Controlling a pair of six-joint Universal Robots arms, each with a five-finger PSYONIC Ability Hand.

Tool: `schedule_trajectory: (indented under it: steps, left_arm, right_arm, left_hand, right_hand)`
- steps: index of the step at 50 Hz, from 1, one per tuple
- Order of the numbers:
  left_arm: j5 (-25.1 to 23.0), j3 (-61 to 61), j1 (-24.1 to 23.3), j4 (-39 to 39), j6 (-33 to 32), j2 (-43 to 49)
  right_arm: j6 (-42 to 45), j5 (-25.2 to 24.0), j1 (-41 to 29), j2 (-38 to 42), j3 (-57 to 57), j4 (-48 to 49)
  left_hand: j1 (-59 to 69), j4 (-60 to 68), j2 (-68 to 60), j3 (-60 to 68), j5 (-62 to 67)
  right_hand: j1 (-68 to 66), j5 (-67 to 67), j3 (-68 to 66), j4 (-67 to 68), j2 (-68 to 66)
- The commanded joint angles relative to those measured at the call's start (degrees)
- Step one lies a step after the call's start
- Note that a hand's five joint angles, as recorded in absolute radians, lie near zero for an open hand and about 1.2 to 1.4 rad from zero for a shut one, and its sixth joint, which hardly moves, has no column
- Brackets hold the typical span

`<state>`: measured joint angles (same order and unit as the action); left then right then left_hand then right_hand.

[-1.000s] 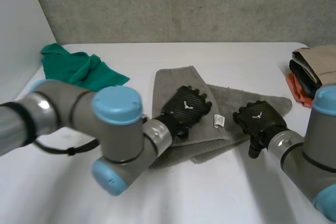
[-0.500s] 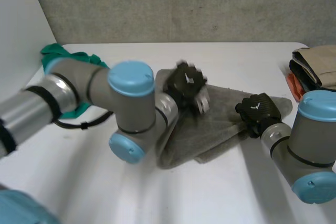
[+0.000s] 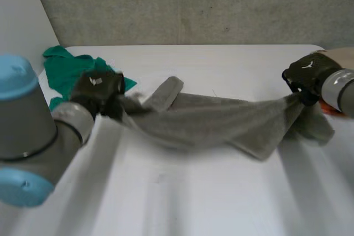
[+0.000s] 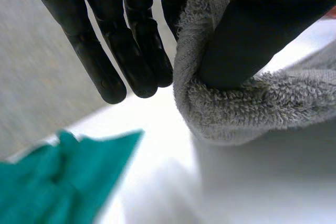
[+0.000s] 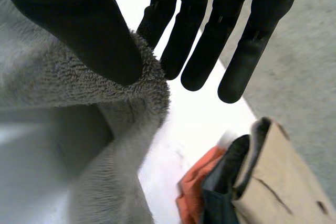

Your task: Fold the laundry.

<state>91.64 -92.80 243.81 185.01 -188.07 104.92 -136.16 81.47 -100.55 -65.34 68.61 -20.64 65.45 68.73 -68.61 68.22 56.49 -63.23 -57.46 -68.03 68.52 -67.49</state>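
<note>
A grey towel (image 3: 210, 122) hangs stretched in a sagging band between my two hands above the white table (image 3: 193, 197). My left hand (image 3: 99, 89) grips its left end; in the left wrist view the thumb (image 4: 262, 24) pinches the towel's edge (image 4: 252, 108) against a finger while the other fingers stay straight. At the other end my right hand (image 3: 307, 75) holds the cloth, and the right wrist view has its thumb (image 5: 79, 30) pressing the towel (image 5: 52, 87) the same way. A folded flap of the towel sticks up near the middle.
A crumpled green cloth (image 3: 72, 70) lies at the table's back left, just beyond my left hand (image 4: 52, 182). A stack of folded clothes (image 3: 332, 64), tan over dark and orange, sits at the right edge beside my right hand (image 5: 262, 171).
Both hands lay on the towel at the table's middle; they have closed on it and swung apart, left hand leftward and right hand rightward, lifting and stretching it.
</note>
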Motion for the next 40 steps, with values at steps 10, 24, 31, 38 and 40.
schedule_trajectory:
  steps: [10,24,31,38,40]
  left_arm:
    - [3.63,-1.33,-4.22,10.10,1.74,7.67]
    - [3.20,-2.30,-4.75,10.72,1.74,4.06]
    - [3.11,-1.86,-4.57,10.72,1.74,4.15]
    - [3.02,-1.77,-4.57,10.98,1.74,4.15]
    - [3.02,-1.77,-4.57,10.98,1.74,4.15]
  right_arm:
    - [-1.30,11.33,-5.53,19.21,-7.63,34.08]
    - [-12.63,8.44,-5.01,-4.53,18.57,12.74]
    - [-17.21,-1.74,-1.49,-5.41,30.43,13.42]
    - [-17.47,-4.48,-2.10,-2.34,32.99,25.64]
    - [-17.21,-4.22,-2.28,-0.50,32.20,27.57]
  left_hand:
    - [14.55,11.27,-11.39,11.78,13.51]
    - [14.55,11.27,-11.39,11.78,13.51]
    - [14.55,11.27,-11.39,11.78,13.51]
    - [14.55,11.27,-11.39,11.78,13.51]
    - [14.55,11.27,-11.39,11.78,13.51]
  right_hand:
    - [53.23,57.46,58.03,-58.52,57.49]
    - [32.48,36.71,37.27,-37.77,36.74]
    - [21.85,26.08,26.65,-27.15,26.12]
    - [25.90,30.13,30.70,-31.19,30.16]
    - [25.06,29.29,29.85,-30.35,29.32]
